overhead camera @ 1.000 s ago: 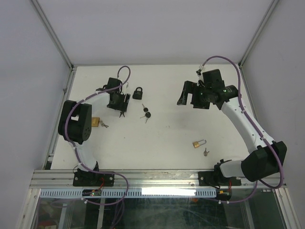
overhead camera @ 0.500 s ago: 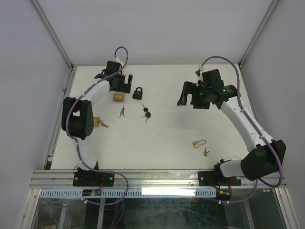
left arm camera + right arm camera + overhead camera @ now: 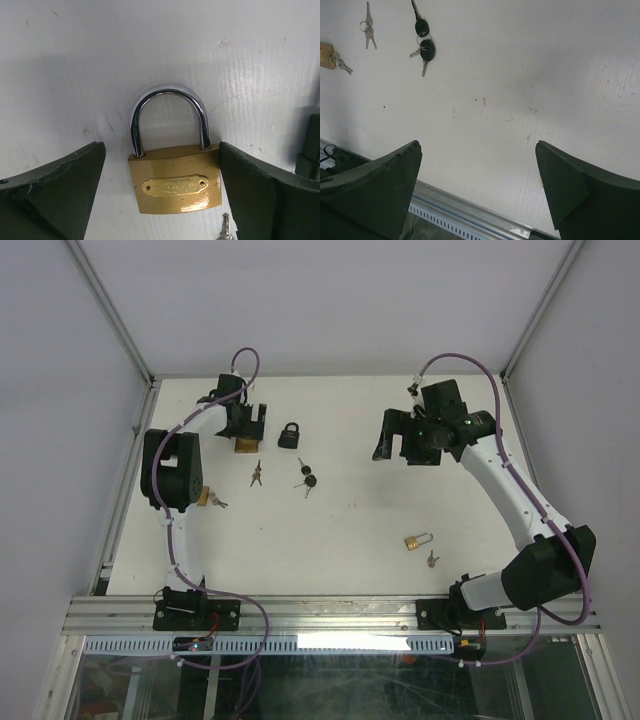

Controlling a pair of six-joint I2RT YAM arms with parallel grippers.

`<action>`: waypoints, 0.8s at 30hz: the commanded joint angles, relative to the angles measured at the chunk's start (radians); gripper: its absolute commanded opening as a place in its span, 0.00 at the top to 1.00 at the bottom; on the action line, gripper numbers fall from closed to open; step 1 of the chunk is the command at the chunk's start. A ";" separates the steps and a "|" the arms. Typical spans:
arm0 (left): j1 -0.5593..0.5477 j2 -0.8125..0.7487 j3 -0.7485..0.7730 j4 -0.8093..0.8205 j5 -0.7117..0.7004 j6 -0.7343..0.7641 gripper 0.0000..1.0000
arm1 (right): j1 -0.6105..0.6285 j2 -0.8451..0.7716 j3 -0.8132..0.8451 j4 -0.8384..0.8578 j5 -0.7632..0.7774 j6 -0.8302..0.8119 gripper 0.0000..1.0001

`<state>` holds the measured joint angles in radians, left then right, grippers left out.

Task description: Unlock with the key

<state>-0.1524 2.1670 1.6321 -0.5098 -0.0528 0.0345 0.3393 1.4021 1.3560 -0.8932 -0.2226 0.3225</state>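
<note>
**A:** Where is the left gripper [image 3: 246, 421]?

**B:** At the far left of the table [image 3: 360, 410], over a brass padlock [image 3: 243, 444]. In the wrist view its fingers [image 3: 55, 195] stand wide apart. The padlock body [image 3: 175, 182] lies flat between them and is not gripped. There is a clear gap on one side, and the other finger is just beside the body's edge.

**A:** Is the shackle in or out?

**B:** The shackle [image 3: 169, 112] is seated in the body at both ends, so the lock is closed.

**A:** Any key near it?

**B:** The tip of a small key [image 3: 226, 227] shows just below the body's corner. From above, a pair of silver keys [image 3: 256, 475] lies just near that lock. The tip may belong to that pair, but too little of it shows to be sure.

**A:** And the right gripper [image 3: 390, 438]?

**B:** It is raised over the far right of the table. Its fingers [image 3: 375, 190] are spread with only bare table between them, and it holds nothing.

**A:** What else is on the table?

**B:** A black padlock [image 3: 289, 435] sits just right of the brass one, with black-headed keys [image 3: 307, 480] below it. A second brass padlock [image 3: 418, 539] lies well apart near the front right, its shackle swung open. A third brass padlock [image 3: 203, 496] rests beside the left arm's elbow.
</note>
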 commanded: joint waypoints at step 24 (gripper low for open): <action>-0.004 -0.055 -0.084 -0.136 0.076 -0.085 0.29 | 0.006 -0.004 0.058 0.010 0.030 -0.019 0.00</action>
<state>-0.1509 2.1269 1.5772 -0.5652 -0.0181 0.0013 0.3397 1.4025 1.3670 -0.9020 -0.2050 0.3191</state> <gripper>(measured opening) 0.753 0.996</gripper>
